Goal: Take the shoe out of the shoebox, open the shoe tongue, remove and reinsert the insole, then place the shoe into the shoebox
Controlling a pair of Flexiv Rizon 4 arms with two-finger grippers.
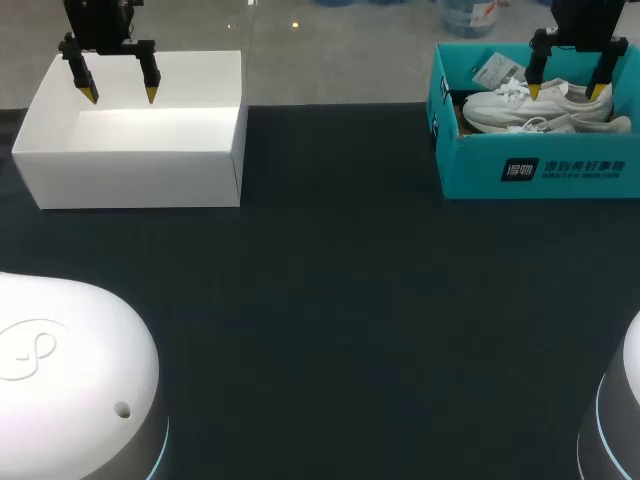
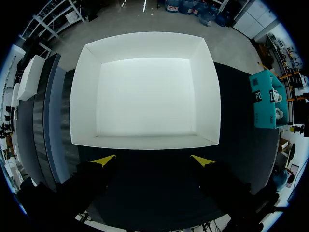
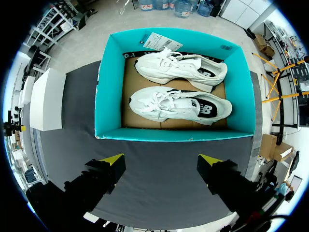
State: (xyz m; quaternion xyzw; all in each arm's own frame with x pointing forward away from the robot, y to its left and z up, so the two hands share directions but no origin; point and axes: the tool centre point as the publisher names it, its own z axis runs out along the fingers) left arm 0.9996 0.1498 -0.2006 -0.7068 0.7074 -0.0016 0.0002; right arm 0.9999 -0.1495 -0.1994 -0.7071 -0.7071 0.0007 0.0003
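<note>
Both pairs of jaws gape wide; shoes [image 1: 500, 108] lie lengthwise in shoebox [image 1: 540, 172], toes toward white box [image 1: 130, 178].

The left gripper [image 1: 121, 97] is a black block with a short crossbar carrying two slim black fingers, each ending in a pointed yellow tip [image 1: 90, 96]. The right gripper [image 1: 566, 93] is built the same way, black with yellow points. In the wrist views the fingers [image 2: 91, 176] look broad, matt black and blocky, and the yellow caps [image 3: 114, 159] look like small flat wedges. At the near edge of the head view are two smooth, rounded white shells. The left shell [image 1: 60, 300] bears an embossed looping mark [image 1: 28, 350] and a small round hole [image 1: 122, 409]. Both it and the right shell [image 1: 628, 390] carry a thin pale-blue ring [image 1: 163, 445] along the lower rim.
</note>
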